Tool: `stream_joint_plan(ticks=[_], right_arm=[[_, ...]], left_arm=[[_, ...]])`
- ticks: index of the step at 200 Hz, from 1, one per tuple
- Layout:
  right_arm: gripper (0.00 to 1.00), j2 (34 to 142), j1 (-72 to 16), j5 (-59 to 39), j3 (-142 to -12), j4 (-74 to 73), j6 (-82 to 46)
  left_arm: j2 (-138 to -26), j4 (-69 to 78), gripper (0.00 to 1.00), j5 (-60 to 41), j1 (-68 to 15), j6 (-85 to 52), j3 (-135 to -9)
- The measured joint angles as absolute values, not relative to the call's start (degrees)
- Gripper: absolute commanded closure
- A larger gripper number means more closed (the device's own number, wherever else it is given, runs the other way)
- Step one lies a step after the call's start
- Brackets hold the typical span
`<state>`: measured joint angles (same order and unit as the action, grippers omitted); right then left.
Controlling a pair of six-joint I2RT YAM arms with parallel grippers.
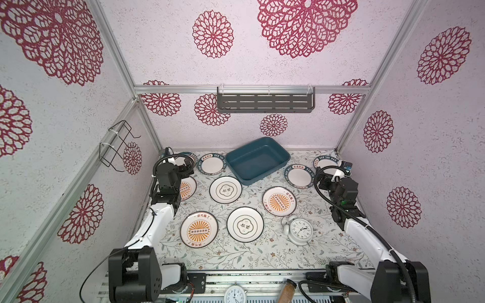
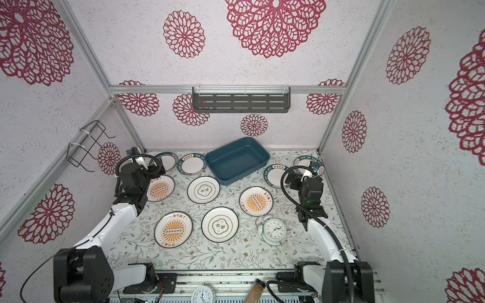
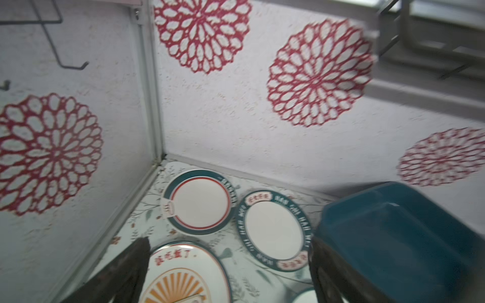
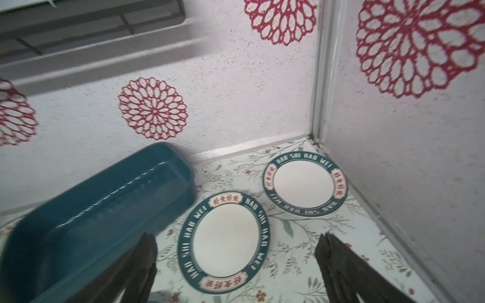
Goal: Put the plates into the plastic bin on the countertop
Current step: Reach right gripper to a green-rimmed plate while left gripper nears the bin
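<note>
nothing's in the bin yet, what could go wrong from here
1. The plates lie flat on the countertop, so the open left gripper may slip off a thin rim.
2. The alarm clock sits close beside a sunburst plate; lifting that plate could knock it.
3. A lettered plate lies close by the bin; the right gripper might shove the bin reaching it.
</note>
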<state>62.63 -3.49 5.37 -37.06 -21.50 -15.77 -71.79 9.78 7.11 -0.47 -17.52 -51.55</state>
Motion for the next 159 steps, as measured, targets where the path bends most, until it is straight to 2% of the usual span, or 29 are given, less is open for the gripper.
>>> stream_joint_plan(ticks=[26, 65, 102, 123, 159], right_arm=[[0.01, 59.77, -8.97, 1.93, -37.98, -16.01, -26.81], [0.01, 58.00, -23.18, -0.43, -31.99, -15.55, -44.29], [0.01, 58.83, -33.21, 1.19, -33.43, -13.26, -50.59], [0.01, 59.16, -36.62, 2.46, -35.05, -15.40, -51.11], [0.01, 60.90, -37.78, 0.51, -34.96, -23.18, -51.07]], left_arm=[[-68.16, 5.85, 0.03, 1.93, -6.98, -29.12, -53.47], [-66.76, 6.35, 0.03, -3.22, -21.96, -46.57, -48.21], [-66.76, 8.03, 0.03, -1.76, -33.54, -52.16, -47.68], [-66.76, 11.90, 0.03, -1.48, -35.86, -53.19, -47.51], [-66.81, 21.28, 0.03, -2.52, -34.89, -56.64, -43.64]])
